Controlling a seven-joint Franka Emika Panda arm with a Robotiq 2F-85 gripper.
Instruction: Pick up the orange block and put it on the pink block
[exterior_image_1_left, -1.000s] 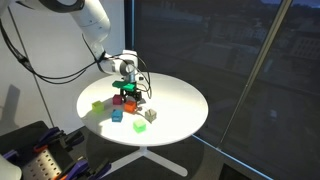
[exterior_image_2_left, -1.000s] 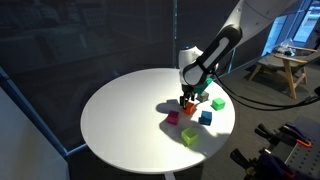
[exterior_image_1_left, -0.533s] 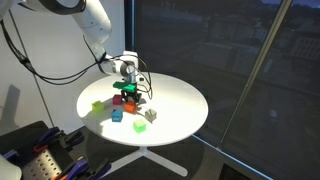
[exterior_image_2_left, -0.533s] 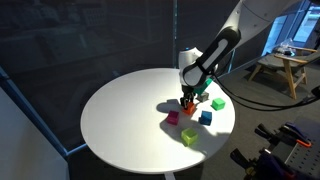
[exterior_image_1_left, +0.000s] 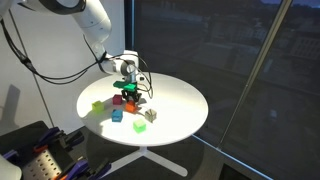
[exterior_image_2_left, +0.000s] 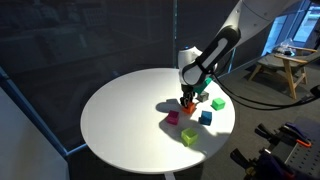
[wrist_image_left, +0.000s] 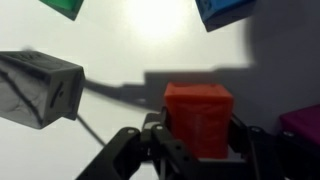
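Claw (wrist_image_left: 198, 148) points down over the table (exterior_image_2_left: 120, 110), its fingers (wrist_image_left: 157, 136) closed in against both sides of the orange block (wrist_image_left: 198, 115), which sits squarely between them. The block still rests on the table. The pink block (wrist_image_left: 303, 125) lies just beside the claw, apart from the orange block.

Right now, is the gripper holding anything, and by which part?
The gripper holds the orange block, its fingers pressed against two opposite side faces. The block is not off the table.
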